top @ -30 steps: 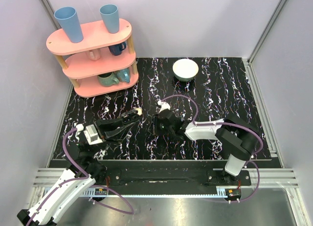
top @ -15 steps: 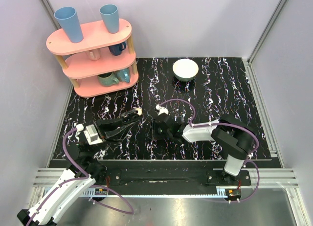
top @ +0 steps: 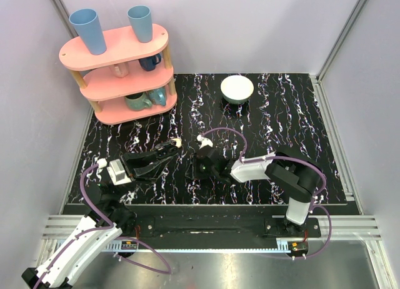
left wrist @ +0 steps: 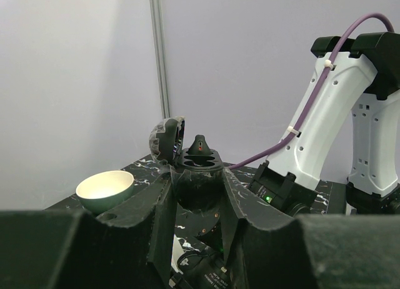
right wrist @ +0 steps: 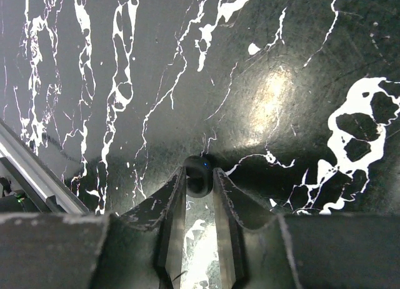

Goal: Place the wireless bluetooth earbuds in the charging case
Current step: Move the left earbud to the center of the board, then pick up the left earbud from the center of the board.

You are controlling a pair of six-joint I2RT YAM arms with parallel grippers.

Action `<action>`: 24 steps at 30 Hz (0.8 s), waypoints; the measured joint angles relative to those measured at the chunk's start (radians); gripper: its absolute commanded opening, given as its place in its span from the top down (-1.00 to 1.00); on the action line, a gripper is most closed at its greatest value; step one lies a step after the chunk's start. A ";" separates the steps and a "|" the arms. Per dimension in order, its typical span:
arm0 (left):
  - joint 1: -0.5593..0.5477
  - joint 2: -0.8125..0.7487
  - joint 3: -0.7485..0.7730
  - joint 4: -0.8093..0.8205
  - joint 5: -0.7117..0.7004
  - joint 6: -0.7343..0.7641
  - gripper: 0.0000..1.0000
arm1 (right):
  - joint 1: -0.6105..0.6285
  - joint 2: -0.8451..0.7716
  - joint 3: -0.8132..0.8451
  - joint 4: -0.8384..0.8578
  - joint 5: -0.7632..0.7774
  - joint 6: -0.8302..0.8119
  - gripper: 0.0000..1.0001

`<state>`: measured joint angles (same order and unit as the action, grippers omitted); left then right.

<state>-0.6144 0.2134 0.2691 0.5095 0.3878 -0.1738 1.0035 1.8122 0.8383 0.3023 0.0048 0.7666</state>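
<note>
Black marbled table (top: 300,114) — left hand (left wrist: 199,201) clamps the open charging case (left wrist: 196,179), right hand (right wrist: 199,180) pinches a small black object (right wrist: 198,170)

Top view hangs high above and behind the arm bases, looking down over the whole marbled surface (top: 281,114). Left wrist camera sits low behind the left hand (left wrist: 197,179), gazing level across the scene — the white bowl (left wrist: 105,187) and right arm (left wrist: 331,114) show in both. Right wrist camera, behind the right hand (right wrist: 199,171), stares steeply down, very close to the surface.
</note>
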 measured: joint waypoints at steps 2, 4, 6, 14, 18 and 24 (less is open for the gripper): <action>0.000 0.000 0.000 0.000 0.000 0.000 1.00 | 0.002 0.000 0.000 0.000 -0.008 -0.001 0.45; 0.000 0.000 0.000 0.000 0.000 0.000 1.00 | 0.003 0.000 0.000 0.000 -0.015 -0.003 0.46; 0.000 0.000 0.000 0.000 0.000 0.000 1.00 | 0.003 0.000 0.000 0.000 -0.020 -0.003 0.52; 0.000 0.000 0.000 0.000 0.000 0.000 1.00 | 0.005 -0.003 0.000 0.006 -0.026 -0.008 0.82; 0.000 0.000 0.000 0.000 0.000 0.000 1.00 | 0.005 -0.007 0.000 0.003 -0.025 -0.011 0.95; 0.000 0.000 0.000 -0.002 -0.001 0.001 1.00 | 0.006 -0.060 -0.002 -0.035 -0.023 -0.014 1.00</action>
<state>-0.6144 0.2134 0.2691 0.5079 0.3866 -0.1726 1.0092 1.7523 0.8368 0.2672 -0.0181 0.7525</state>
